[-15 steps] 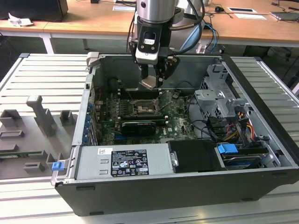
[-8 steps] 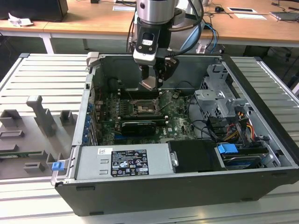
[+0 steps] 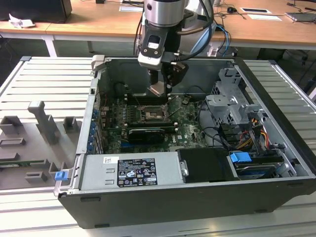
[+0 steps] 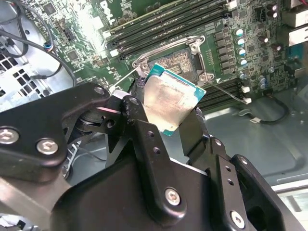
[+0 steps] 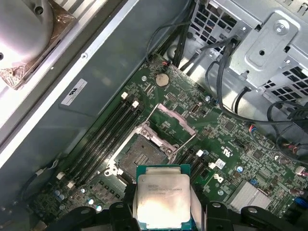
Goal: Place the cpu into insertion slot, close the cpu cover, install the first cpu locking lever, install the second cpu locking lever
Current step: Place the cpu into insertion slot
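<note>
The cpu (image 5: pixel 162 202) is a flat square chip with a pale metal top and a teal edge. My gripper (image 5: pixel 162 208) is shut on it, one black finger (image 4: pixel 139 120) on each side. In the exterior view the gripper (image 3: pixel 159 89) hangs inside the open computer case, a short way above the motherboard, with the cpu (image 3: pixel 157 89) tilted between its fingers. The insertion slot (image 5: pixel 142 156) lies bare just beyond the chip, its dark centre showing. The cpu cover (image 5: pixel 169 119) stands swung up at the slot's far side. Thin wire levers (image 4: pixel 226 92) stick out beside the insertion slot (image 4: pixel 179 61).
Long black memory slots (image 5: pixel 103 137) flank the socket on both sides. A grey drive cage (image 3: pixel 229 101) with cables stands at the exterior view's right, and a power supply box (image 3: pixel 131 170) lies along the front. The case walls (image 3: pixel 94 98) enclose the board.
</note>
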`<state>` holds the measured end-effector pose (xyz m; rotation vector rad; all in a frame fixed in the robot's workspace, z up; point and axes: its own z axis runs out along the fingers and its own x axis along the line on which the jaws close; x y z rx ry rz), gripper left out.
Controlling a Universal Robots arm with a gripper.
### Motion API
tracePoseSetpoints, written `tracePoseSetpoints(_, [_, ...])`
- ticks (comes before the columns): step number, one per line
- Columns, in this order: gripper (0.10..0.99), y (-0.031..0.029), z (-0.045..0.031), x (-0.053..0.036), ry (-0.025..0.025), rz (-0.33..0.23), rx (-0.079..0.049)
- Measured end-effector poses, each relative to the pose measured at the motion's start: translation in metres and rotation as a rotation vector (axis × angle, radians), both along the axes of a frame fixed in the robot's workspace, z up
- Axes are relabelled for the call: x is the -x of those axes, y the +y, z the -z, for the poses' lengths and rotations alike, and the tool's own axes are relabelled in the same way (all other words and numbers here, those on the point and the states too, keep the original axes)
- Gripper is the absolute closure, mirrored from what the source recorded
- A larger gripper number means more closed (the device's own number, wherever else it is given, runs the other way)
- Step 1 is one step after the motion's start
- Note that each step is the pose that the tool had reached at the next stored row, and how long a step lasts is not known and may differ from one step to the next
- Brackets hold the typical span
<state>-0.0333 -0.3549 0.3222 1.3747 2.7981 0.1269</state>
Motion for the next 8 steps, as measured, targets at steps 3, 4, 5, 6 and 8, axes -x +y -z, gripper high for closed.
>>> tracePoseSetpoints(3, [0.557, 0.0, 0.0007, 0.0, 0.0, 0.021, 0.0])
tracePoseSetpoints(4, [0.557, 0.0, 0.0009, 0.0, 0.0, 0.028, 0.001])
tracePoseSetpoints(5, [0.557, 0.0, 0.001, 0.0, 0.0, 0.033, 0.001])
tracePoseSetpoints(6, [0.557, 0.0, 0.0012, 0.0, -0.0001, 0.043, 0.002])
tracePoseSetpoints(8, [0.557, 0.0, 0.0014, 0.0, 0.0, 0.057, 0.002])
